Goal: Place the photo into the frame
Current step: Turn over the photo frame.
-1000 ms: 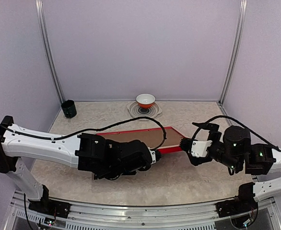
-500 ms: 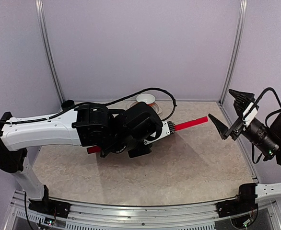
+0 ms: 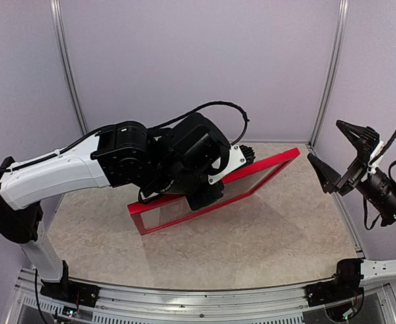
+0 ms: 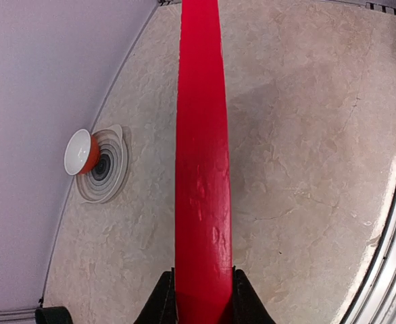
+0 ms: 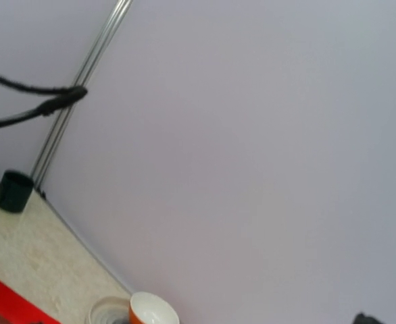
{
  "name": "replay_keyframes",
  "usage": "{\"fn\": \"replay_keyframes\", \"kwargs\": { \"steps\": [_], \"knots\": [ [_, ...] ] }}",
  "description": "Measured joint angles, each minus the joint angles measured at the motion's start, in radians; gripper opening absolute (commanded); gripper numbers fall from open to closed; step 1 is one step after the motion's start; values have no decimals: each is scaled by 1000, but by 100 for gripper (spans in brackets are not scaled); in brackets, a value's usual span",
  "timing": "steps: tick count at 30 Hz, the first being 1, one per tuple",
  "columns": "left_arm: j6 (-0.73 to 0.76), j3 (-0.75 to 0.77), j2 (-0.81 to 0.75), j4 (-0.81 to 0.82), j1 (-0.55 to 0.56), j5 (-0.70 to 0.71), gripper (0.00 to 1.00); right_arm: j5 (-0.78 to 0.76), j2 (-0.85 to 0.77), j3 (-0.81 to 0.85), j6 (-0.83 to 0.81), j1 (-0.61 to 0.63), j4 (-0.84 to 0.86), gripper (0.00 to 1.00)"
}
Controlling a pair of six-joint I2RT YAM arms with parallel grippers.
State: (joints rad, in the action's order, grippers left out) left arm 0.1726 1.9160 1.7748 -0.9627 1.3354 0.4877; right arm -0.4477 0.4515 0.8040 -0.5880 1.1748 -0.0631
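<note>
The frame is a large red rectangle with a clear pane. It hangs tilted above the table, with its lower left corner nearest the surface. My left gripper is shut on its upper edge. In the left wrist view the red edge runs straight away from between the black fingers. My right gripper is open and empty, raised at the far right, apart from the frame. Only its fingertips show at the bottom edge of the right wrist view, where a red corner of the frame shows. The photo is out of view.
An orange bowl sits on a ribbed clear plate by the back wall; it also shows in the right wrist view. A dark mug stands in the back left corner. Metal posts and walls close in the table.
My left arm lifted the frame higher and turned it so its red face shows. My right gripper left the frame's right end, swung up to the right and stands open.
</note>
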Motion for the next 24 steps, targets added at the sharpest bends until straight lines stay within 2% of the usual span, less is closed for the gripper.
{"fn": "replay_keyframes", "kwargs": {
  "steps": [15,24],
  "knots": [
    [-132,45,3,37,-109,-98,0,38,-44,-2,48,0,108,99],
    [-307,48,-32,48,-197,-174,0,11,5,-51,74,0,180,99]
  ]
}}
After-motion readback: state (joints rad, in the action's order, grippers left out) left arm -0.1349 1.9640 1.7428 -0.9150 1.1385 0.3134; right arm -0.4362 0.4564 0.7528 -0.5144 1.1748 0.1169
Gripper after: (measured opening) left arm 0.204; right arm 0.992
